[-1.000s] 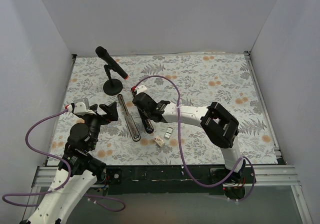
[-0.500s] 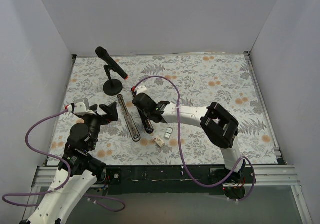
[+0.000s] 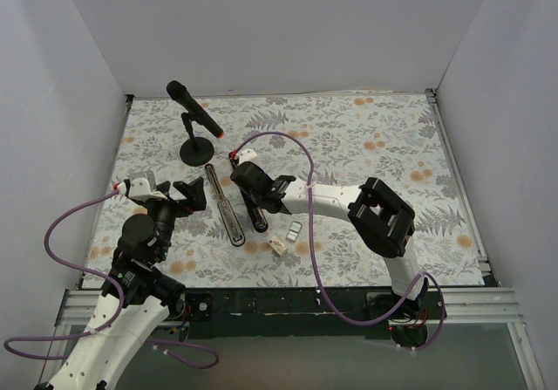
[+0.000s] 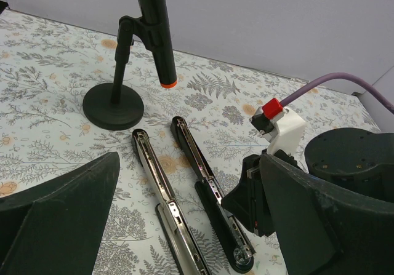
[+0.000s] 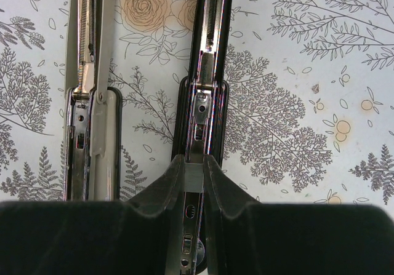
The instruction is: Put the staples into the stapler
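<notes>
**Two staplers laid open on a flower-and-fern patterned table [image 3: 375, 146], closed in by plain white walls [image 3: 261, 23].**
Two opened staplers, one grey-beige and one black, lie left of centre, side by side on the pale printed cloth. The right claw [image 5: 196, 167] is holding a short strip of staples over the metal channel of the black stapler. The left claw [image 3: 192, 193] hangs spread wide just left of the staplers, holding nothing. The other staples [image 3: 295, 229] and their small box [image 3: 277, 244] lie on the cloth just right of the black stapler's near end. A black microphone [image 3: 193, 111] stands on a round base farther back.

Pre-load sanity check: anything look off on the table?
Two opened staplers lie parallel, a grey-beige one beside a black one; the right tool holds a strip of staples at the black one. The other staples sit loose beside their box.
</notes>
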Robot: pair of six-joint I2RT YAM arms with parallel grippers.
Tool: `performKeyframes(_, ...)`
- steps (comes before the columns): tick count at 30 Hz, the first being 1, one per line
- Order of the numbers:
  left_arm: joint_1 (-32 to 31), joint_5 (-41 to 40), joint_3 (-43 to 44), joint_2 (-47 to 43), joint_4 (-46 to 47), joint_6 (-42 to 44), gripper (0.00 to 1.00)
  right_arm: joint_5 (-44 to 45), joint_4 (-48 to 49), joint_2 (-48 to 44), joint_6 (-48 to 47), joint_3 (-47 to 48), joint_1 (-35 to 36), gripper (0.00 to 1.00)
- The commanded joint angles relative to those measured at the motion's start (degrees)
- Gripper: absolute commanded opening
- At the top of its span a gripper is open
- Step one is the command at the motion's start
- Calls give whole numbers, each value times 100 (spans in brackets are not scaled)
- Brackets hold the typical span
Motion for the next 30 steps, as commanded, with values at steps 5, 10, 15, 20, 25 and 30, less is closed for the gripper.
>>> performKeyframes(5, 53, 20, -34, 17, 53, 42, 98, 31, -341, 278, 115, 322, 18, 17)
performKeyframes(10, 62, 29, -43, 17, 45, 51, 98, 40, -437, 313, 132, 357, 18, 18)
performKeyframes(15, 62, 29, -34, 17, 45, 42, 98, 23, -569, 418, 132, 489, 9, 24)
performKeyframes(20, 62, 29, -34, 17, 45, 51, 98, 23, -683, 489, 97, 647, 1, 34)
performKeyframes(25, 62, 29, -34, 17, 36, 51, 98, -39, -832, 375, 1, 796, -17, 43)
performKeyframes(30, 62, 20, -25, 8, 27, 42, 98, -109, -1000, -222, -254, 946, -26, 50)
